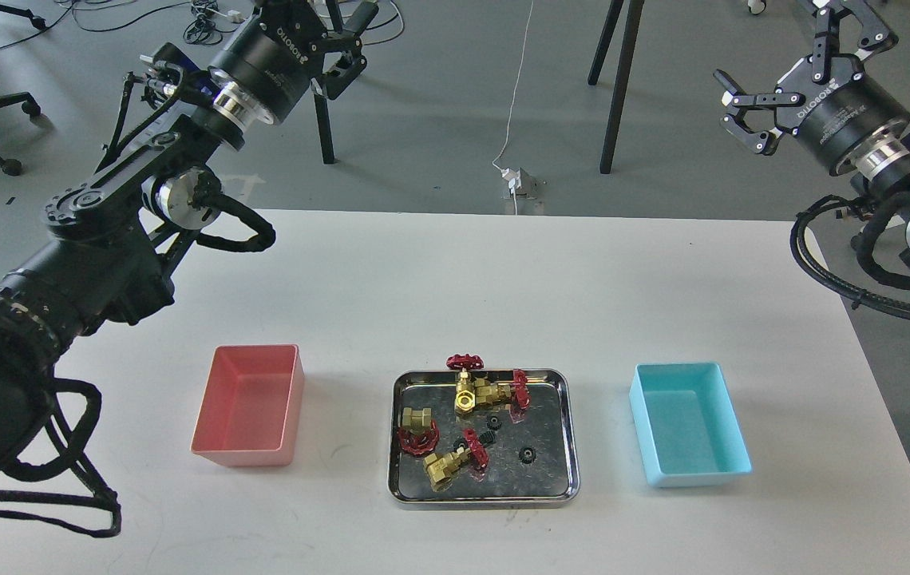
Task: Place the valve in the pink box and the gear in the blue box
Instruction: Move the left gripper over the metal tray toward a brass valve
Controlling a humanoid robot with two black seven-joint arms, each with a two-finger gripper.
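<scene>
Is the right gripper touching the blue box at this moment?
Apart. The head view shows the right gripper raised far behind the table's back edge, while the blue box sits on the table near the front, with wide bare space between.

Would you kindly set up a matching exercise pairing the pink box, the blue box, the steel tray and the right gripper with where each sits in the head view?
Things:
1. pink box
2. blue box
3. steel tray
4. right gripper

Places:
A. middle of the table, holding valves and gears
B. raised at upper right, open
C. table, left of the tray
D. table, right of the tray

Pairs: 1-C, 2-D, 3-A, 4-B
</scene>
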